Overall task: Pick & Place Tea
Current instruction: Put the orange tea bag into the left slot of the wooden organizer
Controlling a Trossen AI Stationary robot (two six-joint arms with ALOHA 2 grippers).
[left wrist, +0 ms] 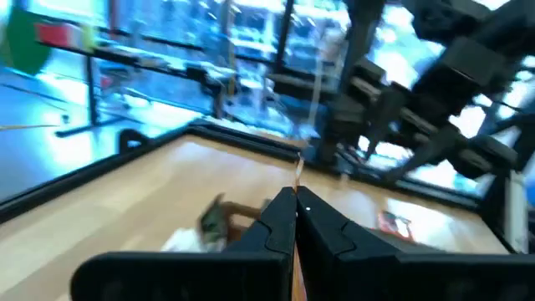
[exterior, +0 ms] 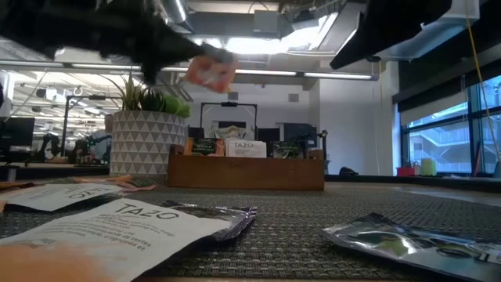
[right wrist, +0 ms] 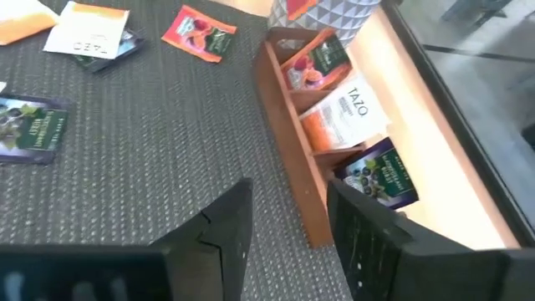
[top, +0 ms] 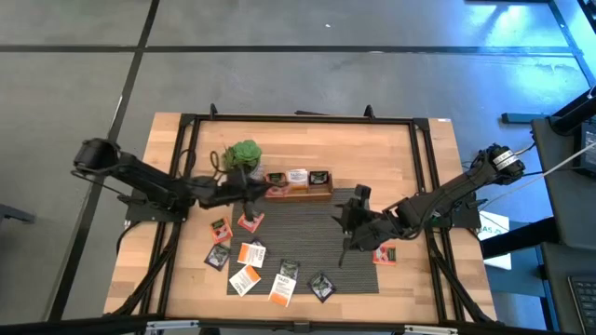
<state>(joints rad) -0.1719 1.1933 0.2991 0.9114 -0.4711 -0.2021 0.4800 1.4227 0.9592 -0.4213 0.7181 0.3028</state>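
The left gripper (top: 253, 193) is shut tight on a thin orange-red tea bag (exterior: 208, 70). It holds the bag up in the air, just beside the left end of the tray (top: 300, 194) and near the plant (top: 244, 154). In the left wrist view, only the bag's thin edge (left wrist: 298, 171) pokes up between the closed fingers.

The right gripper (top: 352, 207) hangs over the dark mat (top: 307, 216) to the right of the tray. Its fingers are apart and hold nothing.

The tray has three slots. Each slot already has tea in it: orange-red, white and dark.

More tea bags (top: 250, 253) lie on the mat and the tabletop (top: 372, 149) in front of the tray. One orange-red bag (top: 385, 253) lies near the right arm.

I think the step now is bringing the held bag to the right gripper for a handover. Next, the left gripper should meet the right gripper in front of the tray. Then it should let go once the right gripper has closed on the bag. The bag is thin and may catch on the slot's wall.
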